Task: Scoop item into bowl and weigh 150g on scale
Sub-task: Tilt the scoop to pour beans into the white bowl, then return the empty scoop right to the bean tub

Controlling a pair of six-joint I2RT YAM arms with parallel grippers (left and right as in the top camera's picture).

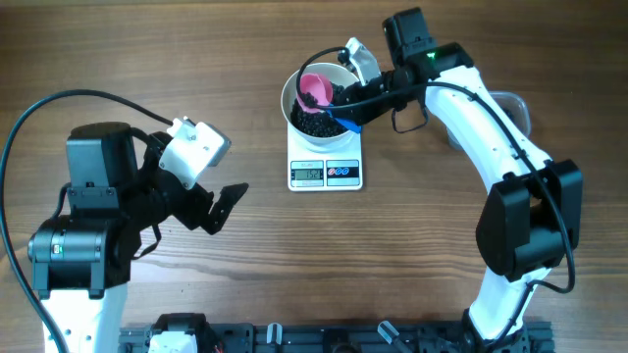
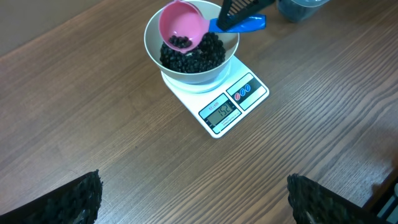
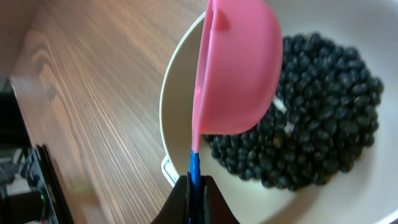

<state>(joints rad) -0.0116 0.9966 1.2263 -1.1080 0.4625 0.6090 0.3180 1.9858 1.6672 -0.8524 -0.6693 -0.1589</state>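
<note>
The white bowl (image 1: 294,86) sits on the white scale (image 1: 325,173), whose display is lit; its figures read 152. Black beans (image 1: 316,123) fill the bowl's bottom (image 3: 323,124). My right gripper (image 1: 345,106) is shut on the blue handle (image 3: 194,174) of a pink scoop (image 1: 314,90), held tilted over the bowl (image 3: 174,112) with a few beans in its cup (image 2: 181,26). My left gripper (image 1: 221,201) hangs open above bare wood, well left of the scale (image 2: 224,106), with nothing between its fingertips (image 2: 74,199).
A clear plastic tub (image 1: 510,106) lies mostly hidden behind the right arm at the right. A black rail (image 1: 324,338) runs along the table's front edge. A black cable (image 1: 59,108) loops over the left arm.
</note>
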